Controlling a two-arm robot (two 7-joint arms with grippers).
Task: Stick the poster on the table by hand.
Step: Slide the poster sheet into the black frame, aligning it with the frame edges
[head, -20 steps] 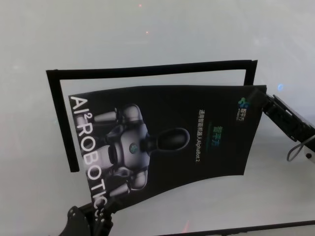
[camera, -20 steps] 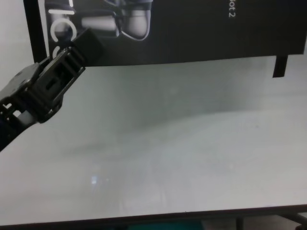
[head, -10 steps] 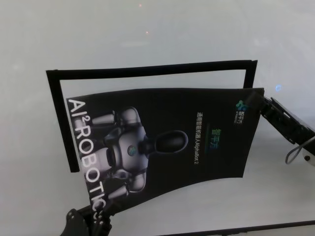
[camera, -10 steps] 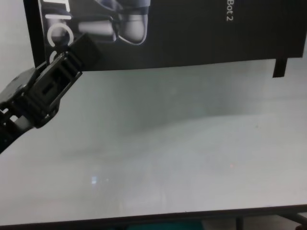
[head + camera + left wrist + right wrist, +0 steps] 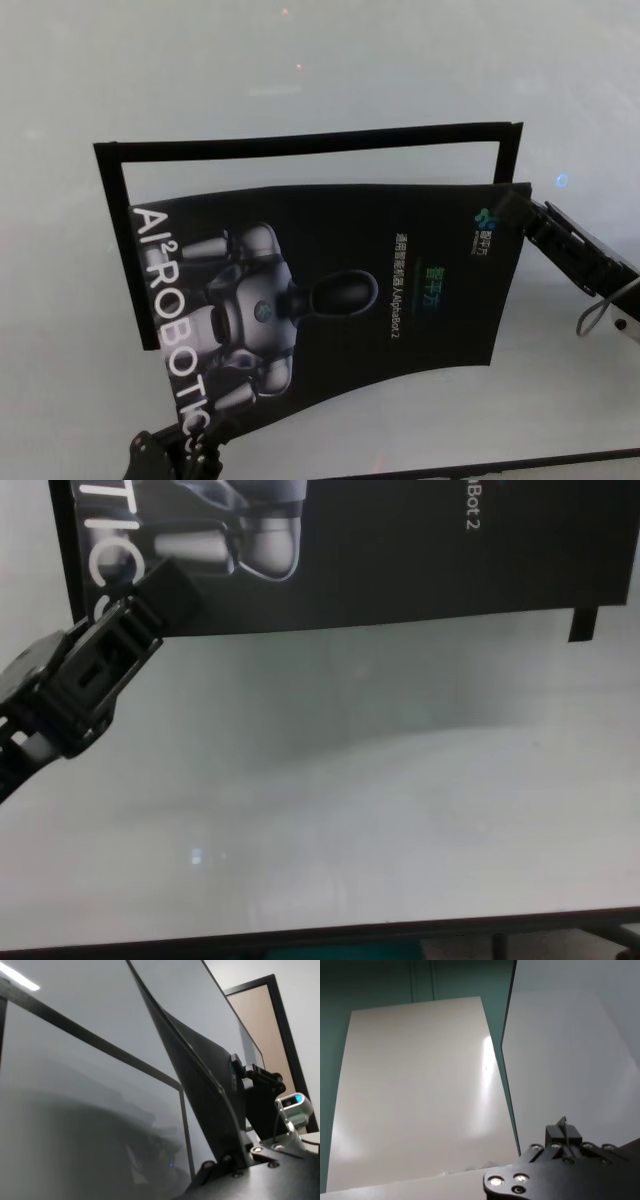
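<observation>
My left gripper (image 5: 165, 585) and right gripper (image 5: 527, 215) each pinch a corner of the poster (image 5: 340, 300), now slightly nearer me over the table (image 5: 300, 60) at frame centre; fingertips hidden.

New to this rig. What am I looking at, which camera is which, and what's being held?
It is a two-armed robot working over a white table. The wide downward picture comes from its head, the lower one from its chest, and the other two from cameras on its wrists. A frame of black strips lies on the table. Both arms hold one black poster printed with a robot picture. The left pincer grips the near left corner, and the right pincer grips the far right corner. The poster bows and is not yet flat on the table. The right wrist picture shows a pale panel against a green wall.
</observation>
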